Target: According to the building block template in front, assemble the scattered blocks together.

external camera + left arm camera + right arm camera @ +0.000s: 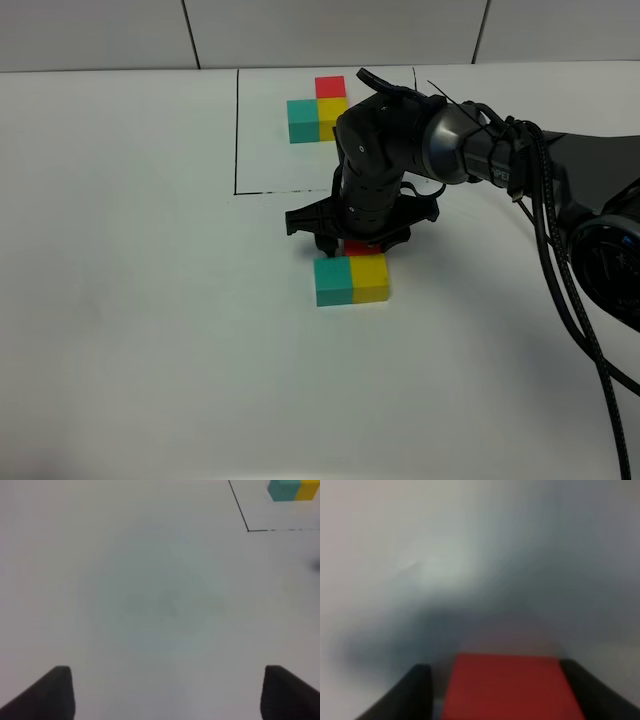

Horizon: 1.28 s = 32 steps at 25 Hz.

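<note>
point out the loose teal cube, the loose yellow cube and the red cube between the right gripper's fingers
teal cube (333, 282), exterior high view, on its front face
yellow cube (369, 276), exterior high view, on its front face
red cube (509, 687), right wrist view, on its near red face between the fingers

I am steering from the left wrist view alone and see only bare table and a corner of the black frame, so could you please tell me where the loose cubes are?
Observer: The loose teal-green cube and loose yellow cube sit side by side, touching, on the white table just in front of the black-line frame.
Operator: Thank you. And the red one?
Observer: The small red cube lies between the right gripper fingers, directly behind the yellow cube.
Operator: Does that match the pattern?
Observer: The framed L-shaped block template shows red behind yellow, teal to its left, so the placement looks right.
</note>
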Each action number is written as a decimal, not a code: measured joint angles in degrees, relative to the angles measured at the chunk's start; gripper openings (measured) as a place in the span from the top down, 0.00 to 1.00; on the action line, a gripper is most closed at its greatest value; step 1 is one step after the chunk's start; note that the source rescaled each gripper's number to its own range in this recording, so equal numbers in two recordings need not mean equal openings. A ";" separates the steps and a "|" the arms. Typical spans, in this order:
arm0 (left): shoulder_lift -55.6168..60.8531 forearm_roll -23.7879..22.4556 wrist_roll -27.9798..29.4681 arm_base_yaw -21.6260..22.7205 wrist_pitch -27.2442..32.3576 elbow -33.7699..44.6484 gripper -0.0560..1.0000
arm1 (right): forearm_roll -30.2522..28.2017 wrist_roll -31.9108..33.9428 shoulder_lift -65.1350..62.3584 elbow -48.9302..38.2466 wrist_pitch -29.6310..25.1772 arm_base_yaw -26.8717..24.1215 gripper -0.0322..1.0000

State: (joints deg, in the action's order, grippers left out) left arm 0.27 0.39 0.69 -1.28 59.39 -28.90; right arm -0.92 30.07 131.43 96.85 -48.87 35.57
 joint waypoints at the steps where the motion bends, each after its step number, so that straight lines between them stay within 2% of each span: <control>1: 0.00 0.00 0.00 0.00 0.00 0.00 0.20 | 0.13 -1.05 0.00 0.00 0.75 0.06 0.57; 3: 0.00 0.00 0.00 0.00 0.00 0.00 0.20 | 0.13 -3.30 0.00 0.00 2.40 0.16 0.30; 5: 0.00 0.00 0.00 0.00 0.00 0.00 0.20 | -0.22 -5.16 0.16 0.00 3.84 0.16 0.12; 8: 0.00 0.00 0.05 0.00 0.00 0.00 0.20 | -0.92 -7.55 -0.03 -0.05 5.24 0.05 0.03; 15: 0.00 0.00 0.05 0.00 0.00 0.00 0.20 | -0.77 -13.76 -5.32 -0.30 6.09 -3.58 0.00; 18: 0.00 0.00 0.05 0.00 0.00 0.00 0.20 | -0.11 -18.38 -7.69 -0.30 6.05 -7.56 0.00; 23: 0.00 0.00 0.05 0.00 0.00 0.00 0.20 | 4.92 -24.93 -10.45 -0.30 5.10 -15.95 0.00; 29: 0.00 0.00 0.05 0.00 0.00 0.00 0.20 | 7.04 -30.07 -13.24 -0.30 -0.37 -25.94 0.00; 32: 0.00 0.00 0.05 0.00 0.00 0.00 0.20 | 8.55 -32.57 -15.10 -2.24 -2.48 -28.41 0.00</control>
State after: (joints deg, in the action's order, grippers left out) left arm 0.27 0.39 0.75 -1.28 59.39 -28.90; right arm 7.63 -2.50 116.34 94.61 -51.35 7.17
